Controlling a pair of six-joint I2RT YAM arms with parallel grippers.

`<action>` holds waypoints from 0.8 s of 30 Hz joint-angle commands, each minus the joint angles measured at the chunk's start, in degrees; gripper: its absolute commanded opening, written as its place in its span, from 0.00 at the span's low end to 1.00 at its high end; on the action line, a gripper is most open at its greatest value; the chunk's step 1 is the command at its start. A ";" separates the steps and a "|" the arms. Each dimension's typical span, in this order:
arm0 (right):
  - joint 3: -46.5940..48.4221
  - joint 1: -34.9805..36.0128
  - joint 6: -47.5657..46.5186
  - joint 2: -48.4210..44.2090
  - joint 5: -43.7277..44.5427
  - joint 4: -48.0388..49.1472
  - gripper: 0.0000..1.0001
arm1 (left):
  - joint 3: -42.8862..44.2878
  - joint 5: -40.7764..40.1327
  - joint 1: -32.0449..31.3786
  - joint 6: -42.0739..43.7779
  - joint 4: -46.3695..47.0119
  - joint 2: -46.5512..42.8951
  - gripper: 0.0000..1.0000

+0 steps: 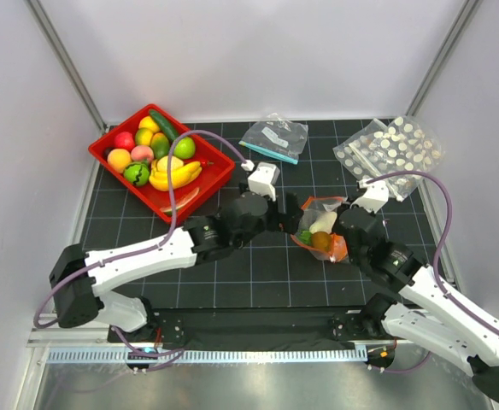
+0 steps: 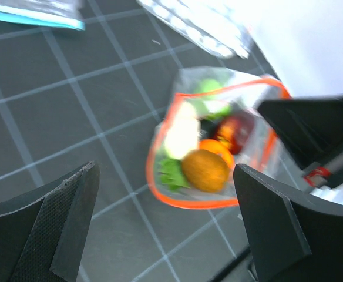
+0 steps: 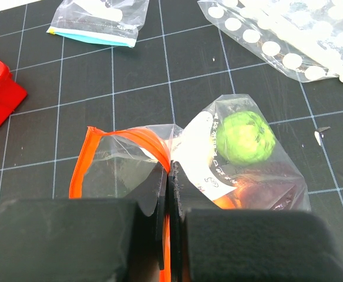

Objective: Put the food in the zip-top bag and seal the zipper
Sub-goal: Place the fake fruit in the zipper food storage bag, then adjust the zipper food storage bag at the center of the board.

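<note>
The zip-top bag (image 1: pixel 322 227) lies near the middle of the gridded surface (image 1: pixel 258 266), between the two arms. Its mouth gapes, the orange-red zipper (image 2: pixel 150 171) curling in an open loop around it. Inside sits the food: a leafy green piece (image 3: pixel 245 138), a white piece (image 3: pixel 192 147) and a brownish-orange ball (image 2: pixel 205 170), packed close together.

The right pincer (image 3: pixel 170 197) is clenched on the zipper at one edge of the mouth, the strip running between its pressed fingers. The left pincer (image 2: pixel 165 176) is released – jaws spread wide above the bag, holding nothing.

Bare grid lies on the near side of the bag. Farther back, well apart from it, are the red tray (image 1: pixel 221 171) at left, a teal-stripped bag (image 1: pixel 275 137) in the middle and a white-dotted bag (image 1: pixel 392 145) at right.
</note>
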 commanded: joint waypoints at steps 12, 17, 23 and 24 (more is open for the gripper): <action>0.81 0.13 -1.15 -1.88 1.56 2.80 0.03 | -3.32 -4.05 1.76 -4.75 -0.03 -1.34 0.98; 1.69 0.22 -1.24 -1.44 0.86 2.18 0.01 | -1.03 -1.15 1.76 -7.12 0.32 4.30 0.88; 1.70 0.22 -1.06 -1.70 1.03 1.92 0.01 | 0.55 -0.97 1.06 -8.44 2.87 11.59 0.79; 1.69 0.22 -0.89 -1.70 1.03 2.01 0.01 | 0.99 -0.88 0.97 -8.62 3.05 12.38 0.79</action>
